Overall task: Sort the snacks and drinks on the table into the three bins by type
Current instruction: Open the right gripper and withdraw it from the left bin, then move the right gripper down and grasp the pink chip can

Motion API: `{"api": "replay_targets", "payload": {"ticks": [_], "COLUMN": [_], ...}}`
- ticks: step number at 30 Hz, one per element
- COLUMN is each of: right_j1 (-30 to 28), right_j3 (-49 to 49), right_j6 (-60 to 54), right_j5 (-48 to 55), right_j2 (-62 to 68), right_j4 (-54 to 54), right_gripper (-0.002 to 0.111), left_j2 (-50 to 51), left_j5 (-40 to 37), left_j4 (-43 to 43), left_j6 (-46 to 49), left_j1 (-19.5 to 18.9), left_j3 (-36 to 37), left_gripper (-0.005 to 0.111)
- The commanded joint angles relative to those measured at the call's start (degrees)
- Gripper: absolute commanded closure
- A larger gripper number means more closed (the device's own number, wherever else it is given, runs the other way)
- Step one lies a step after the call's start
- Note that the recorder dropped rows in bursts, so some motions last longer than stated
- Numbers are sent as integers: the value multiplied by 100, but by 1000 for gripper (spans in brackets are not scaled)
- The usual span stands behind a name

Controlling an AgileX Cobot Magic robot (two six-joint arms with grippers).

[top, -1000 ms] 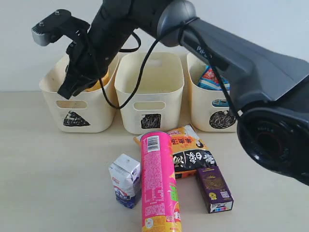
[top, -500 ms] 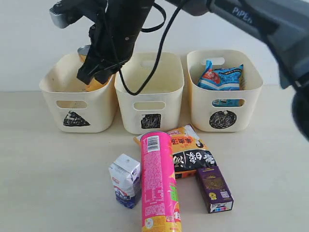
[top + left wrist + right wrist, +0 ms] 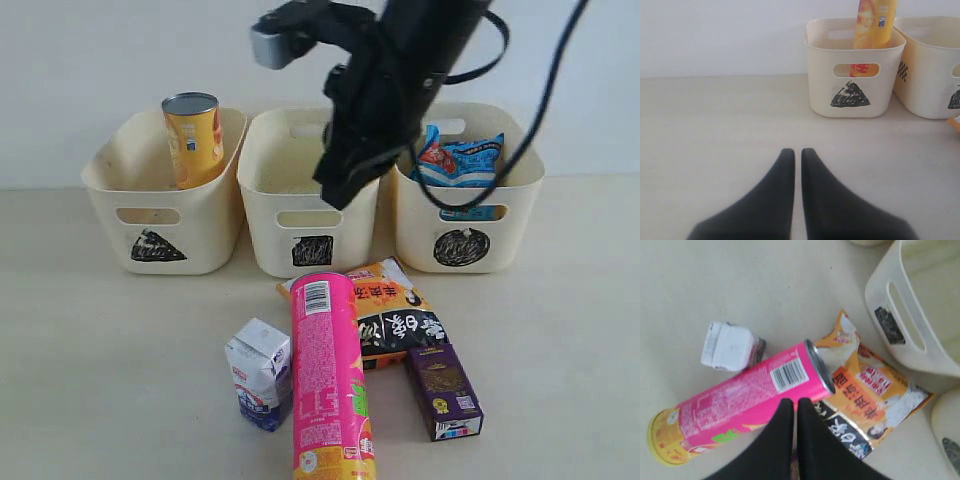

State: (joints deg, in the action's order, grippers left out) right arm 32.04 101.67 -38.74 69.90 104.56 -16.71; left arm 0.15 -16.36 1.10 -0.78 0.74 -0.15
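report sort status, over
Left hand, right hand shut, empty. Yellow tube in triangle bin, blue bag in circle bin. Pink tube, orange bag, white carton, purple carton unsorted. Nothing blocking.

Pink tube (image 3: 328,380), yellow-orange tube (image 3: 194,140), cream bins (image 3: 262,225), white-blue carton (image 3: 260,385), purple-brown carton (image 3: 443,390)

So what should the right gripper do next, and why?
Probably open the jaws and lower the right gripper toward the purple carton: its jaws are shut and empty, that carton lies on the table beside the orange bag, and the yellow tube already stands in the triangle bin.
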Motion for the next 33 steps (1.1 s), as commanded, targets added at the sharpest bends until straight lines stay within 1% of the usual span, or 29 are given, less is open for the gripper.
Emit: {"api": "replay_targets", "payload": {"ticks": [1, 5, 8, 11, 13, 17, 23, 24, 26, 29, 31, 33], "right_j1": [-759, -1216, -1449, -1571, -1603, -1603, -1603, -1603, -1603, -1590, -1283, -881], "right_j3": [-682, -1049, -1390, -1682, -1856, -2280, -2720, -2811, -2893, -3031, -3123, -3123], "right_j6": [-275, -102, -79, 194, 304, 426, 722, 722, 737, 1055, 1629, 2503], "right_j5": [6, 6, 6, 6, 6, 6, -295, -317, -378, -693, -1101, -1320], "right_j2": [-346, -359, -359, -359, -359, -359, -335, -325, -325, -325, -325, -337], "right_j4": [-623, -730, -730, -706, -694, -694, -717, -717, -739, -741, -17, 848], "right_gripper": [109, 109, 109, 107, 102, 86, 51, 40, 35, 35, 35, 35], "left_j2": [-15, -15, -15, -15, -15, -15, -15, -15, -15, -15, -15, -15], "left_j5": [34, 34, 34, 45, 45, 45, 45, 45, 45, 45, 45, 45], "left_j4": [-18, -18, -18, -18, -18, -18, -18, -18, -18, -18, -18, -18], "left_j6": [19, 19, 19, 19, 19, 19, 19, 19, 19, 19, 19, 19], "left_j1": [-19, -19, -19, -19, -19, -19, -19, -19, -19, -19, -19, -19], "left_j3": [15, 15, 15, 15, 15, 15, 15, 15, 15, 15, 15, 15], "left_gripper": [103, 103, 103, 103, 103, 103, 103, 103, 103, 103, 103, 103]}}
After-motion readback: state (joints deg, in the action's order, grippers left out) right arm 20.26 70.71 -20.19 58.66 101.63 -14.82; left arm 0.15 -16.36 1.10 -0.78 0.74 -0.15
